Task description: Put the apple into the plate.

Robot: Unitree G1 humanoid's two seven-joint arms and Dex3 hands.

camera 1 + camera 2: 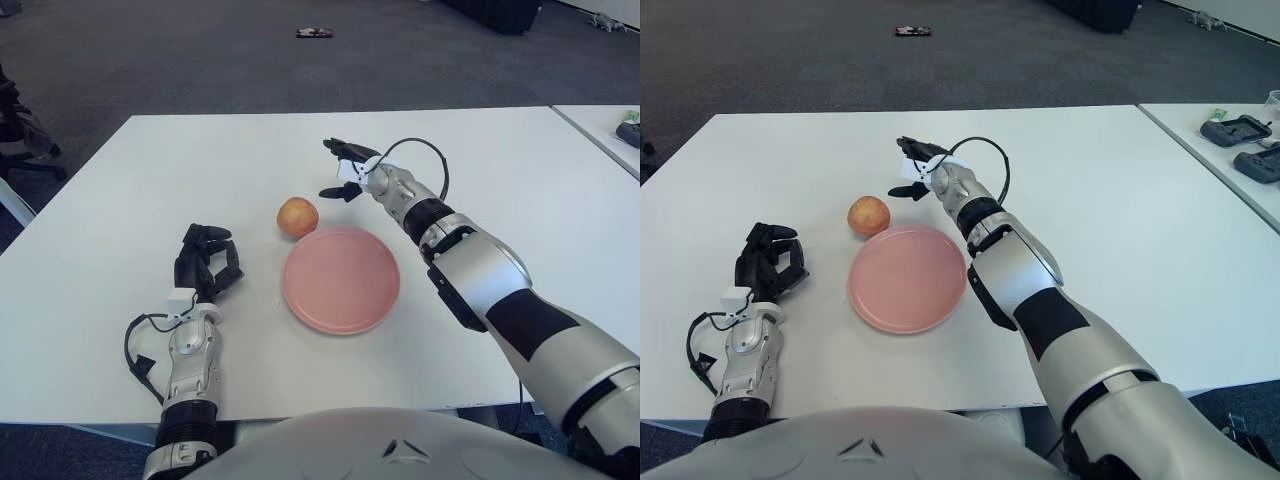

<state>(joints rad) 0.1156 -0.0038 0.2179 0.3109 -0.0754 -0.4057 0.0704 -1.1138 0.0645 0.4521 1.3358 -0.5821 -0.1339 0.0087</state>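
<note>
White table point(520, 180) carrying apple point(297, 216) just beside pink plate point(341, 280)

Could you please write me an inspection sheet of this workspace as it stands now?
Surface: white table.
Job's things: apple on the table beside the far-left rim of the pink plate, not in it; plate holds nothing.
Clutter: nothing seen on this table.
Hands: right hand open beyond the plate, right of the apple, apart from it; left hand curled, idle, left of the plate.
Cables: black cable looping at the right wrist.
Surroundings: dark carpet, second table with devices at right.
</note>
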